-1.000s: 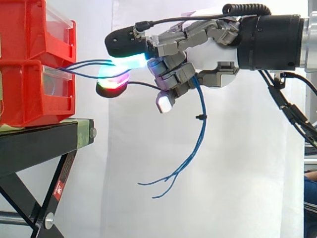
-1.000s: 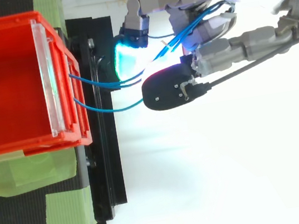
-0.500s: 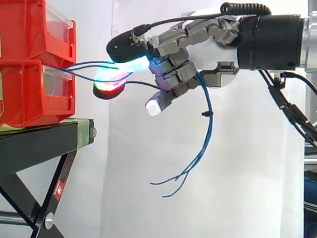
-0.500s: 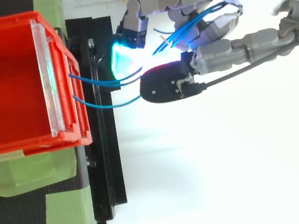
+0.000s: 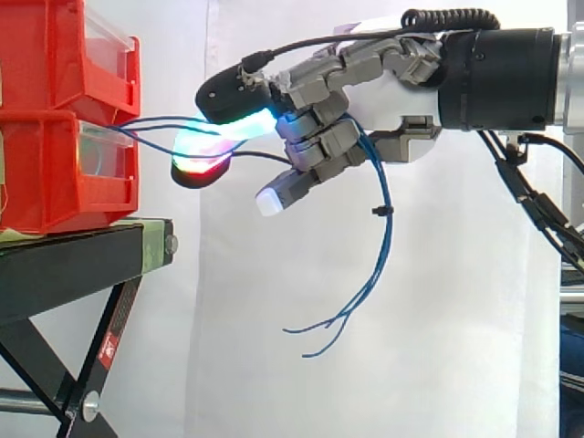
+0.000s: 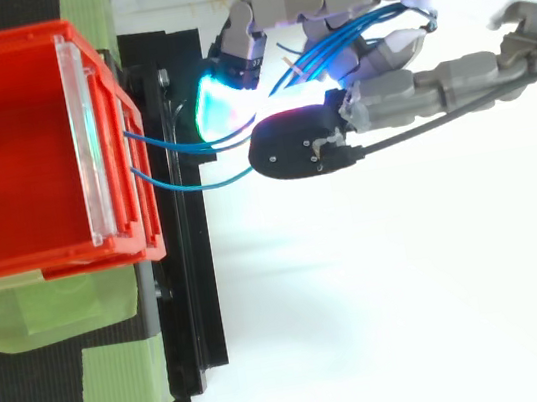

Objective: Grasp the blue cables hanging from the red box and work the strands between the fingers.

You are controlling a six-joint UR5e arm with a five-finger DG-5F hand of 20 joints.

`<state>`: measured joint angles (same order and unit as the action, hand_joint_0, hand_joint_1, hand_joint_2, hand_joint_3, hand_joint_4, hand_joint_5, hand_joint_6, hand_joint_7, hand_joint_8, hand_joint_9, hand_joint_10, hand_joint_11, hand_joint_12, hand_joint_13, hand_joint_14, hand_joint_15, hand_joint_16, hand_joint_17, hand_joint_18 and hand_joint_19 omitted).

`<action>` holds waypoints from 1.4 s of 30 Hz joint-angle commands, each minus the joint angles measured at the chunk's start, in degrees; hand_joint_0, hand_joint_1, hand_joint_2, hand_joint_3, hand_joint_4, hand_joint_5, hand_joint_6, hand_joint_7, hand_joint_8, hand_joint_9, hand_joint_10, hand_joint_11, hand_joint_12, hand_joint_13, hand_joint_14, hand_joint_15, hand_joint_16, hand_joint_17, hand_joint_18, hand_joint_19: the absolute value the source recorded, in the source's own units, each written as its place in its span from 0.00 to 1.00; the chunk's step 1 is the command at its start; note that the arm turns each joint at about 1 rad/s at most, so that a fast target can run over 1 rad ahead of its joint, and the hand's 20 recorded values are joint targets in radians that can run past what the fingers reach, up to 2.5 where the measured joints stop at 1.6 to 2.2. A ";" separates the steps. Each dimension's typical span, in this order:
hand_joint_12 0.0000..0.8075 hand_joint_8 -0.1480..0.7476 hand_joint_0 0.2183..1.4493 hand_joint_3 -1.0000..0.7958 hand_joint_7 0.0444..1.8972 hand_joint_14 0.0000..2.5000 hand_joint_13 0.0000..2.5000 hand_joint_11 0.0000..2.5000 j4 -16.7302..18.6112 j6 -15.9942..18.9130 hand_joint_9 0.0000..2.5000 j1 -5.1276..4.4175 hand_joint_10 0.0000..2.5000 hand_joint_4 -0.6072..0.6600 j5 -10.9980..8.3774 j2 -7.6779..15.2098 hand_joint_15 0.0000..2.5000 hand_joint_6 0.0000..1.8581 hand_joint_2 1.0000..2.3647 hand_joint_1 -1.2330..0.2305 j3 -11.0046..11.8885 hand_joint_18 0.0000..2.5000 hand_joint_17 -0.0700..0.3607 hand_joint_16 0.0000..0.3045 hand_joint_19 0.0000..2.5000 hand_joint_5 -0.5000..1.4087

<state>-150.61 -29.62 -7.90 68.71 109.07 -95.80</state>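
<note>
Thin blue cables run out of the front of the red box, pass through my hand and dangle below it with their loose ends well below mid-height. From above, the blue cables leave the red box and reach the hand. The hand is to the right of the box with its fingers curled round the strands. Glowing fingertips pinch the strands close to the box, and one white-tipped finger points down-left.
The red bins sit stacked on a black stand with green tape patches. A white curtain hangs behind. Free room lies below and right of the hand.
The fingers have shifted along the strands: the white-tipped finger has stretched out down-left, the glowing tips moved slightly toward the box, and the dangling cable ends swung a little right and higher.
</note>
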 commanded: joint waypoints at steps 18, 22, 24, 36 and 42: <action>0.63 0.59 0.56 0.60 0.49 1.00 0.28 0.91 -0.12 0.00 0.33 -0.01 1.00 0.82 0.11 0.00 0.63 0.01 0.15 0.36 0.00 0.42 0.55 0.24 0.19 0.57; 0.59 0.57 0.68 0.62 0.50 1.00 0.24 0.91 -0.12 0.00 0.30 -0.01 1.00 0.79 0.11 0.00 0.62 0.01 0.00 0.36 0.00 0.35 0.48 0.20 0.22 0.54; 0.56 0.54 0.77 0.63 0.50 1.00 0.23 0.93 -0.12 0.00 0.31 -0.01 1.00 0.77 0.11 0.00 0.61 0.01 0.01 0.37 0.00 0.29 0.43 0.17 0.22 0.55; 0.60 0.58 0.45 0.06 0.56 1.00 0.21 0.97 -0.12 0.00 0.29 -0.01 1.00 0.76 0.11 0.00 0.65 0.01 0.00 0.41 0.00 0.35 0.47 0.19 0.31 0.53; 0.58 0.58 0.54 0.07 0.63 1.00 0.22 0.94 -0.12 0.00 0.27 -0.01 1.00 0.71 0.11 0.00 0.64 0.01 0.00 0.35 0.00 0.38 0.44 0.18 0.39 0.53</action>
<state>-150.73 -29.62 -7.91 68.82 109.07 -95.80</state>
